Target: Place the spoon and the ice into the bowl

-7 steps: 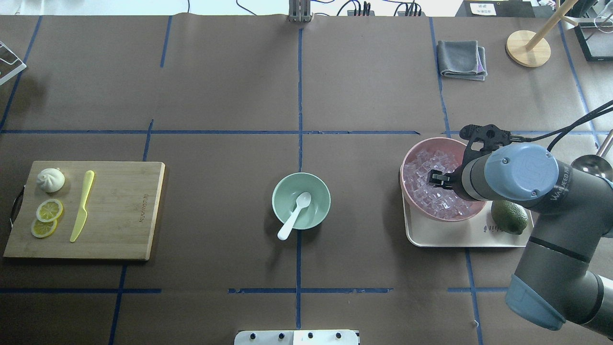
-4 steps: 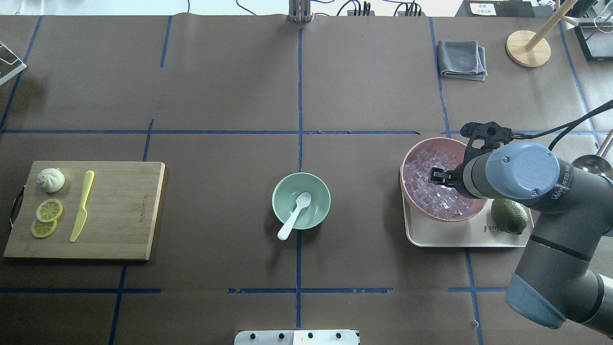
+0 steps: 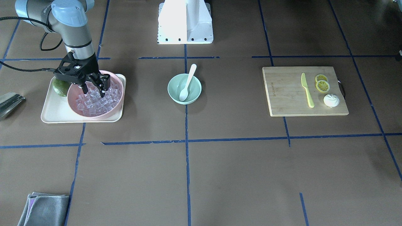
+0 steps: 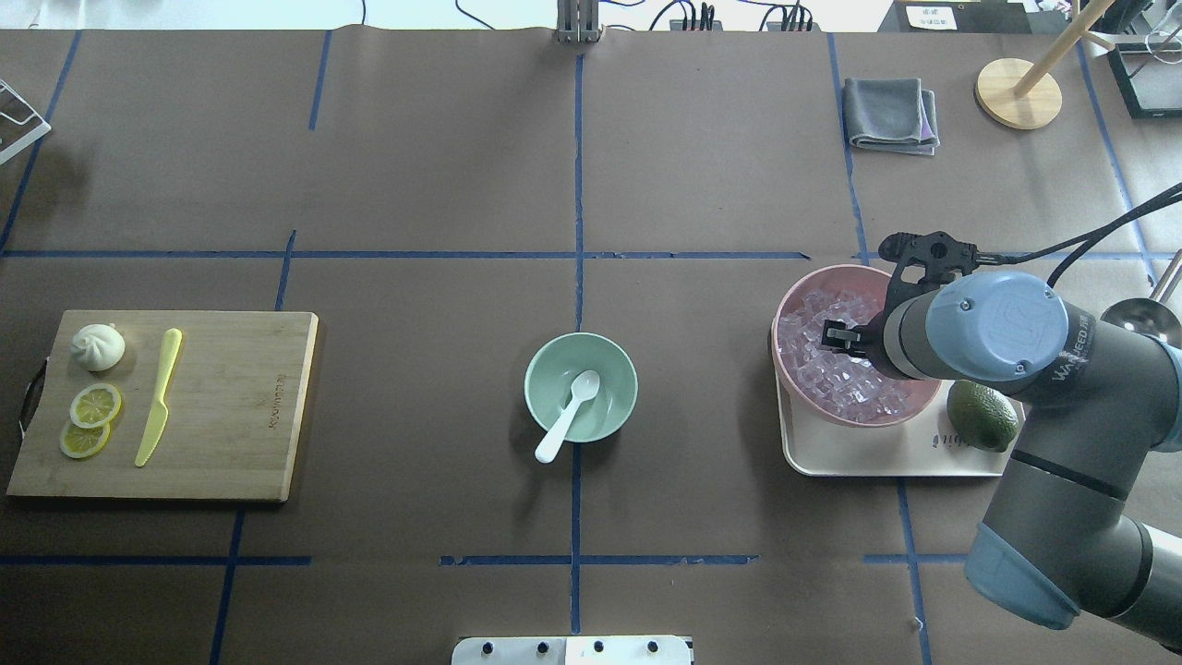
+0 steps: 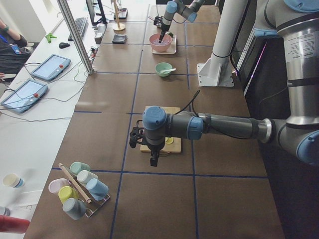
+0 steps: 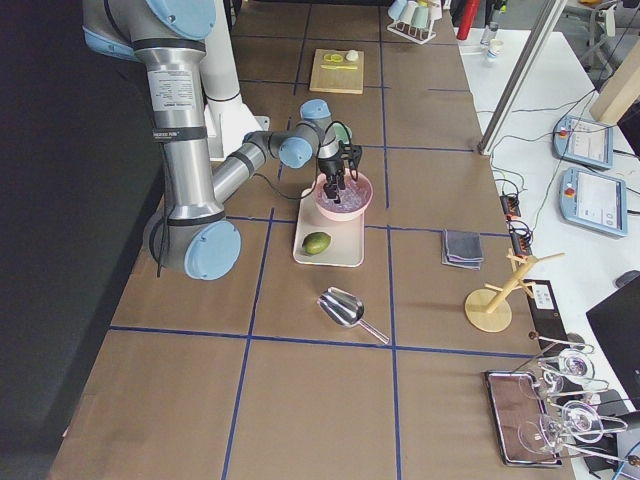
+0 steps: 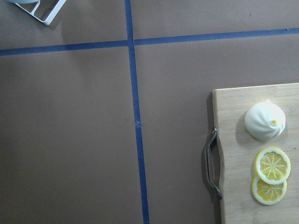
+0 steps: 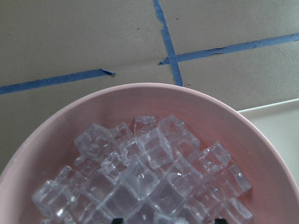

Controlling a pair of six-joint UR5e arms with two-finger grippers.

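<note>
The white spoon (image 4: 570, 402) lies with its scoop inside the mint-green bowl (image 4: 540, 365) at the table's middle, its handle over the near rim. It also shows in the front view (image 3: 187, 82). Many clear ice cubes (image 8: 149, 172) fill a pink bowl (image 4: 792, 305) on the right. My right gripper (image 3: 93, 91) is open, fingers down among the ice, with nothing visibly held; its fingertips (image 8: 117, 220) just show at the wrist view's lower edge. My left gripper (image 5: 153, 160) hangs above the cutting board's end; I cannot tell if it is open or shut.
The pink bowl and a lime (image 4: 982, 417) sit on a cream tray (image 4: 877, 460). A wooden cutting board (image 4: 231, 406) at the left carries a yellow-green knife (image 4: 159, 397), lemon slices and a bun. A grey cloth (image 4: 891, 114), metal scoop (image 4: 1140, 319) and wooden stand (image 4: 1018, 92) lie at the far right.
My right gripper has shifted slightly toward the far side over the ice bowl. The spoon and the mint-green bowl have not moved.
</note>
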